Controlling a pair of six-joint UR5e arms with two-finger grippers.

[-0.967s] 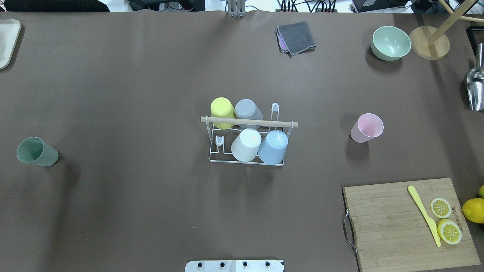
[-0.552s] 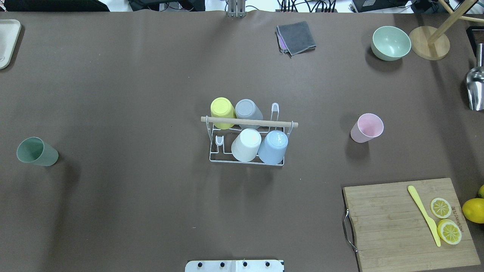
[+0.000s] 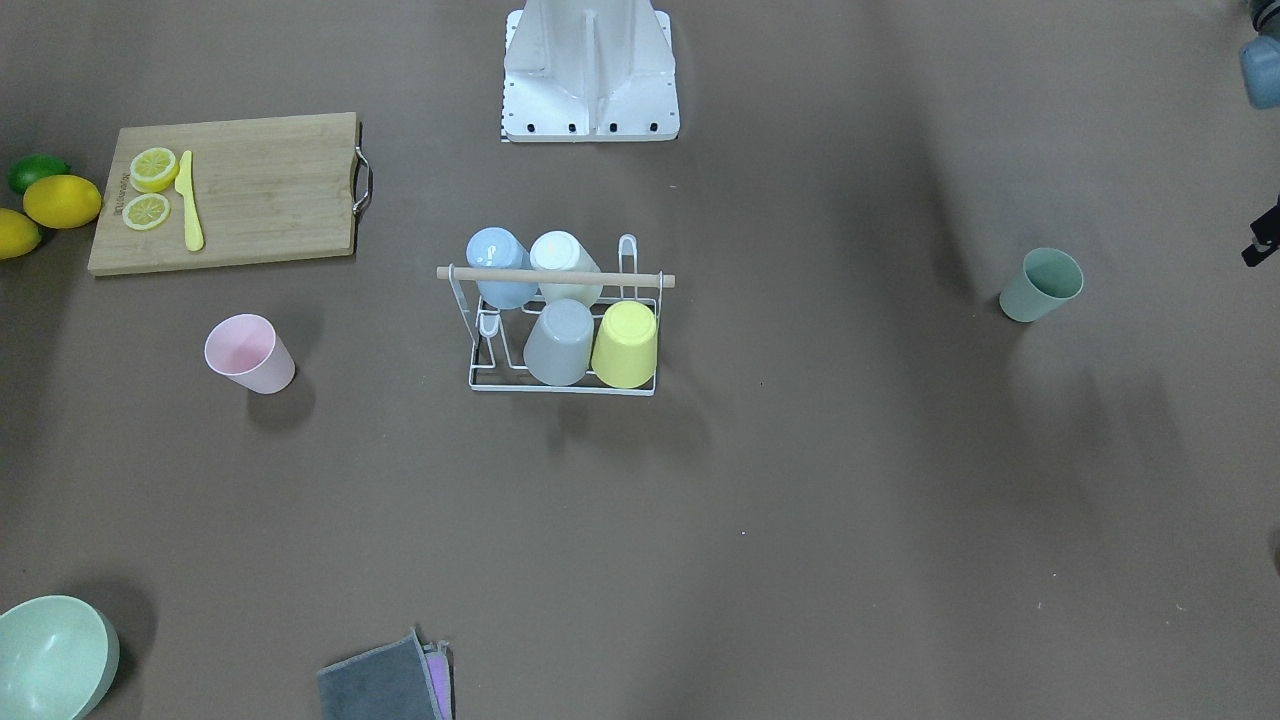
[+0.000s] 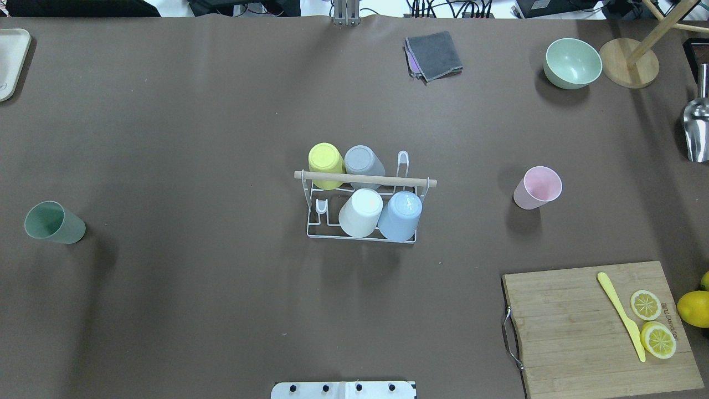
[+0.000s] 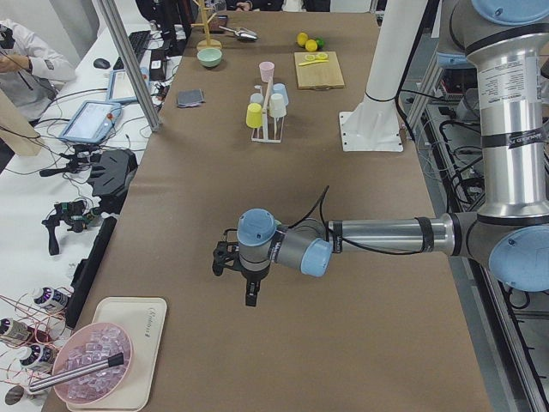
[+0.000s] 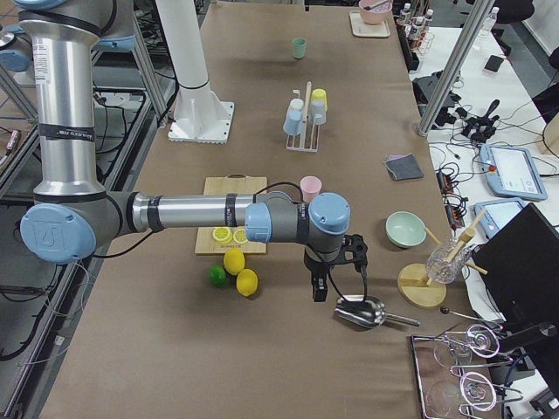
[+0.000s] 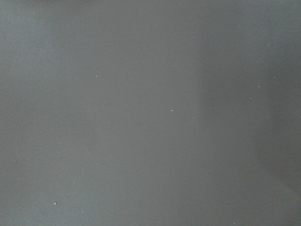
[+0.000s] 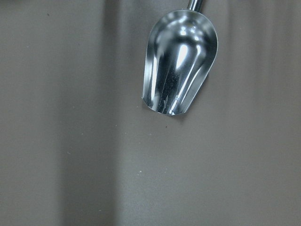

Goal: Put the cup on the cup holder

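Even overhead light, soft shadows

Six cups point(image 4: 360, 212): four on the one cup holder point(image 4: 365, 178), one pink cup point(image 4: 536, 188) and one green cup point(image 4: 54, 223) on the worktop point(image 4: 194, 138). Two bowls point(image 4: 573, 63), one cutting board point(image 4: 576, 327), one knife point(image 4: 620, 316), two lemon slices point(image 4: 645, 305), two lemons point(image 3: 62, 200), one lime point(image 3: 35, 172), one scoop point(image 8: 178, 70).

The left arm point(image 5: 377, 236) and the right arm point(image 6: 183, 212) each stretched out level. The left gripper point(image 5: 250, 296) and the right gripper point(image 6: 320, 291) pointed straight down, jaws too small to read.
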